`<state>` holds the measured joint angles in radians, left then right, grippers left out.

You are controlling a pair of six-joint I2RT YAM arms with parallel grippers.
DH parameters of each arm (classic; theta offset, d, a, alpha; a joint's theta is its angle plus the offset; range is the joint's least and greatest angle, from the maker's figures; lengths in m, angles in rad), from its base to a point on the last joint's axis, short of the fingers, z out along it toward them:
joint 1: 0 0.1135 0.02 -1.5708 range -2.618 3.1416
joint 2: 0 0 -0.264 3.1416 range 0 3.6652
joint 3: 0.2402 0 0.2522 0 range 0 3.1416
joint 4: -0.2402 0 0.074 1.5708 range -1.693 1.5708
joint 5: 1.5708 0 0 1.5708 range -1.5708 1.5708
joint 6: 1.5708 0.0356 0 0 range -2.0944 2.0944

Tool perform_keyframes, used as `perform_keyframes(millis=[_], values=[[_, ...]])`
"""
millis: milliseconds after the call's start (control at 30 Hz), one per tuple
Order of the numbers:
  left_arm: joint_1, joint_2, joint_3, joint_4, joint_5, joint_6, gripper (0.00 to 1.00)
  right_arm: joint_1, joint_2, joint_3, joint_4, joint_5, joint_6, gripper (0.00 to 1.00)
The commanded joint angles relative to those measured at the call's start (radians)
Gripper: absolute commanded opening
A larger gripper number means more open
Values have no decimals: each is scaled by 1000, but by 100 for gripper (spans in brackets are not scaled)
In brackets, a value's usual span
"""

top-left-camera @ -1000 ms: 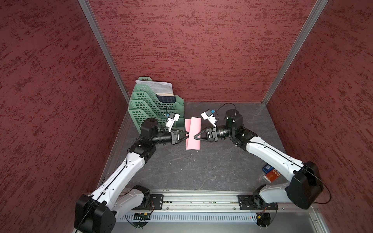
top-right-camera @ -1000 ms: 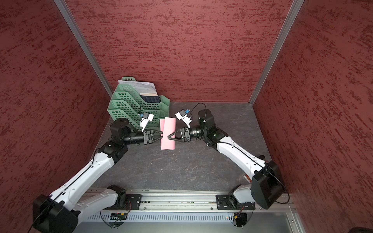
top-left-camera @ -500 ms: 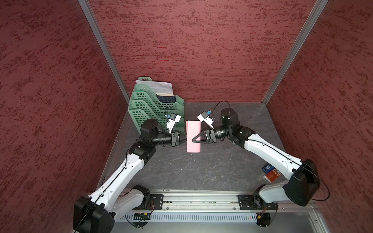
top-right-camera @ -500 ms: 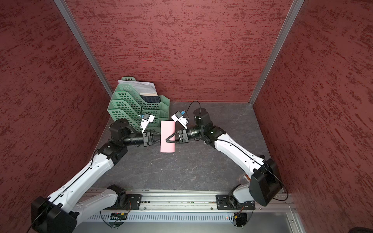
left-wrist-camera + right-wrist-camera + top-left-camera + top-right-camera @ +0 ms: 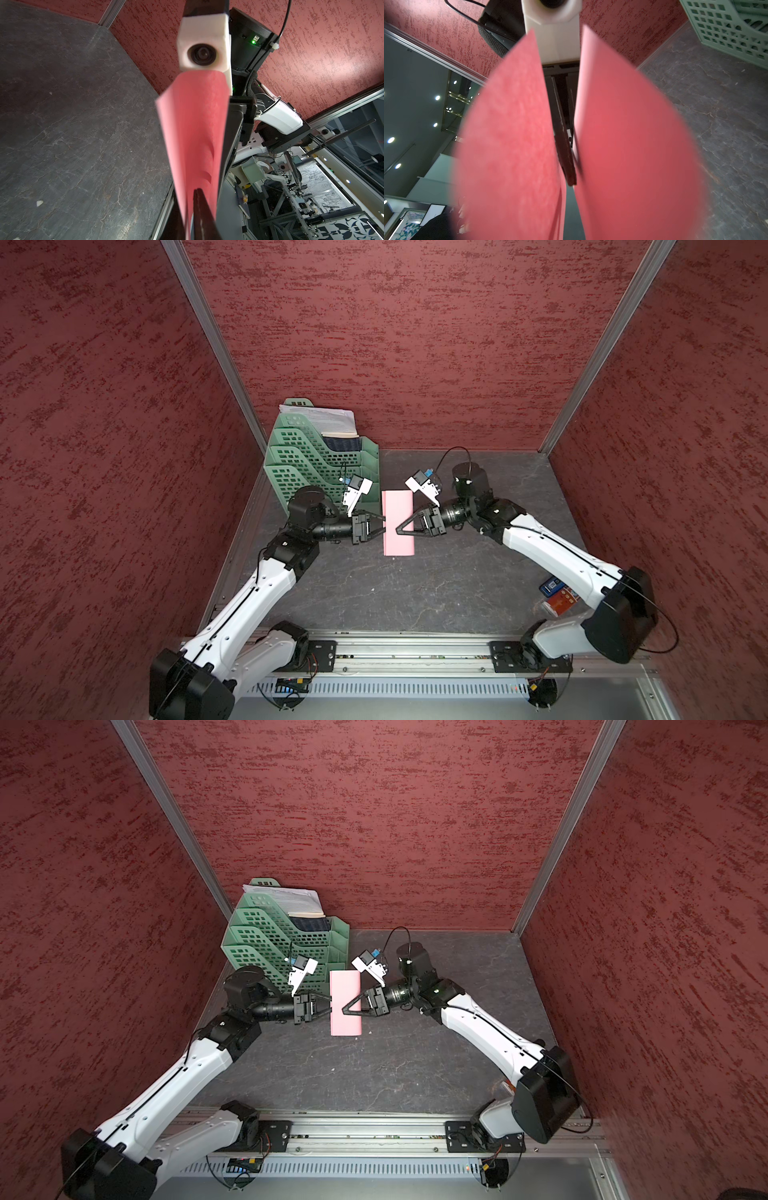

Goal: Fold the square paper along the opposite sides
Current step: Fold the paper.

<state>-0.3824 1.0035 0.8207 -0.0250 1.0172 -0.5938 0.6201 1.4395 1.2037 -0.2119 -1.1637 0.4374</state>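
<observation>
Top views give you no writing you can read: the white printed sheets carry text far too small to make out. The blue packet by the right arm's base has a square code-like label you cannot resolve, with an orange packet just beside it. Those sheets sit in the uppermost tier of the green stacked tray, at the far left corner of the table. The tier beneath holds a dark flat item. You will find the square paper as a narrow pink rectangle just beside the tray's near right corner, directly between the two arms. About midway along its left long edge sits the left gripper, while the right gripper reaches in over the sheet from the right edge, so the two sets of tips nearly face each other. In the left wrist view the paper runs clear of the tabletop, with a dark finger of the right gripper lying along one face. In the right wrist view it is a blurred pink mass in two lobes. You can tell from the paper being held clear of the table that at least one gripper is clamped on it.
</observation>
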Motion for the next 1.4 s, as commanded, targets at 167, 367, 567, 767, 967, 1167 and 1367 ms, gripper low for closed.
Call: perform_keyframes(millis=[167,367,567,767,967,1167,1367], values=[[13,-49,-4,65,38,-18,24,7,9,36,-24,-4,-29,28],[33,-61,-25,127,58,-62,28,7,7,40,-34,-3,-37,27],[30,-41,-37,171,60,-95,31,7,2,44,-37,-4,-39,27],[30,-49,-44,189,58,-106,34,8,6,42,-43,-4,-42,27],[30,-59,-56,215,61,-120,36,8,6,46,-43,-5,-43,27],[29,-56,-61,226,60,-124,35,10,6,50,-44,-7,-43,27],[24,-51,-64,217,47,-120,23,13,2,50,-37,-6,-38,27]])
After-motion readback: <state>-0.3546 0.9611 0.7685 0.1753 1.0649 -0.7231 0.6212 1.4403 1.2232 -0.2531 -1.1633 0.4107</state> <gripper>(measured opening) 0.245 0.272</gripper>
